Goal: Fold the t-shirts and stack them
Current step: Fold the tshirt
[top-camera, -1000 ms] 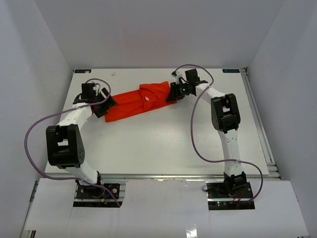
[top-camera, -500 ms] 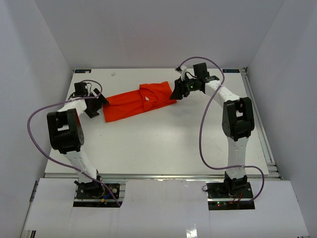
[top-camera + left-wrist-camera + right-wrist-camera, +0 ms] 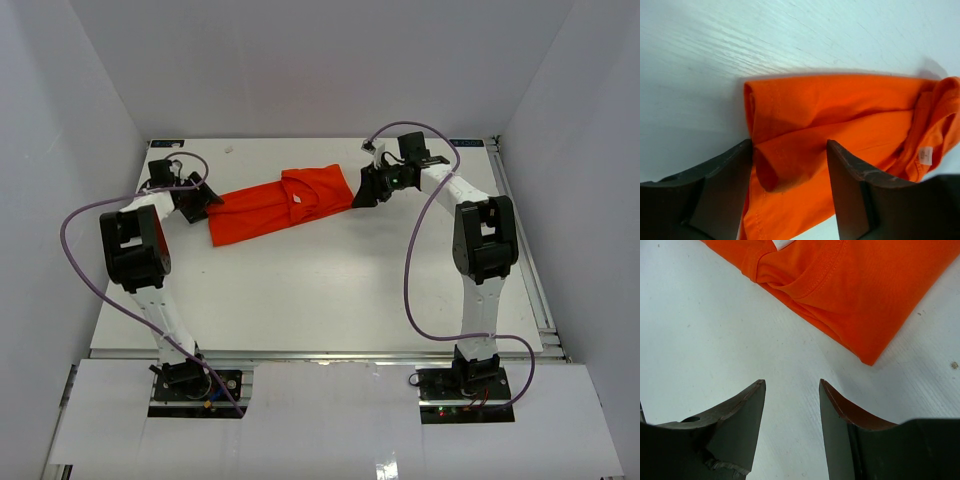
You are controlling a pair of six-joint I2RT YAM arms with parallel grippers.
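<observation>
One bright orange-red t-shirt [image 3: 280, 203] lies folded into a long band across the far middle of the white table [image 3: 320, 290]. My left gripper [image 3: 203, 199] is at the band's left end. In the left wrist view it is open [image 3: 789, 145], and the shirt's hem [image 3: 805, 125] lies between the fingers [image 3: 722, 192]. My right gripper [image 3: 362, 191] is just off the band's right end. In the right wrist view it is open and empty [image 3: 791, 382] over bare table, and the shirt's corner and collar [image 3: 855, 290] lie ahead of it.
White walls close in the table on the left, back and right. A metal rail [image 3: 524, 250] runs along the right edge. Purple cables [image 3: 410, 270] loop off both arms over the table.
Both grippers have drawn outward from the shirt's ends: the left toward the far left corner, the right to the right. The shirt now lies flat on the table.
</observation>
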